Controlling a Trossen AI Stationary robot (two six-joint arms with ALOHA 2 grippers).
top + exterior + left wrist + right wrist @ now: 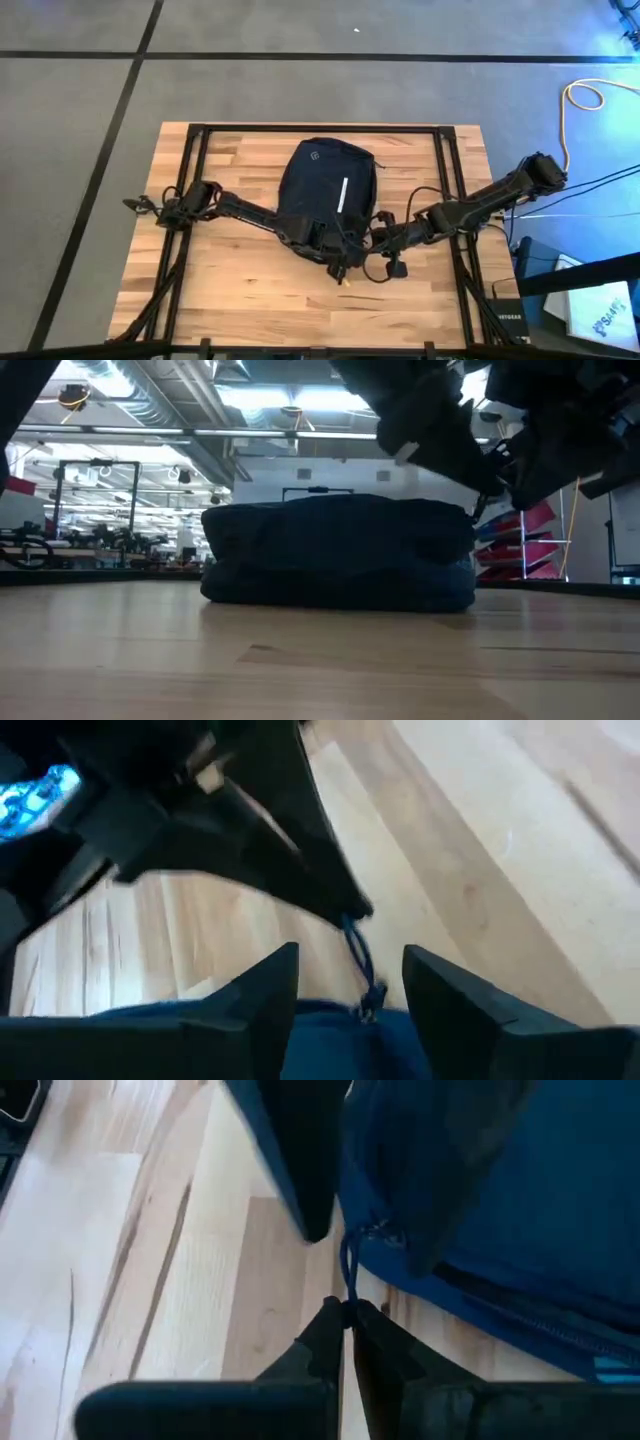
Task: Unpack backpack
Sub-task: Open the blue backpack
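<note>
The dark navy backpack [325,180] lies flat on the wooden table [230,290], a little beyond its middle; the low view shows it as a low mound [340,550]. Both grippers are at its near edge. My right gripper [346,1312] is shut on a thin blue zipper pull cord [348,1275]. My left gripper [350,995] is open over the backpack's edge [330,1025], one finger on each side of the cord and its zipper slider [368,1005]. Whether the left fingers touch the fabric, I cannot tell. My right gripper pinches the free end of the blue pull cord [347,1295] between its two fingertips. It comes at the cord from the table's near right side, above the tabletop. The cord runs nearly straight from the fingertips to the slider [378,1232] on the backpack's edge.
Black frame rails [195,180] run along the table's left, right and far sides. Cables [590,185] and a yellow cord [585,95] lie on the floor beyond the right edge. Bare wood [260,300] spreads between the backpack and the near edge.
</note>
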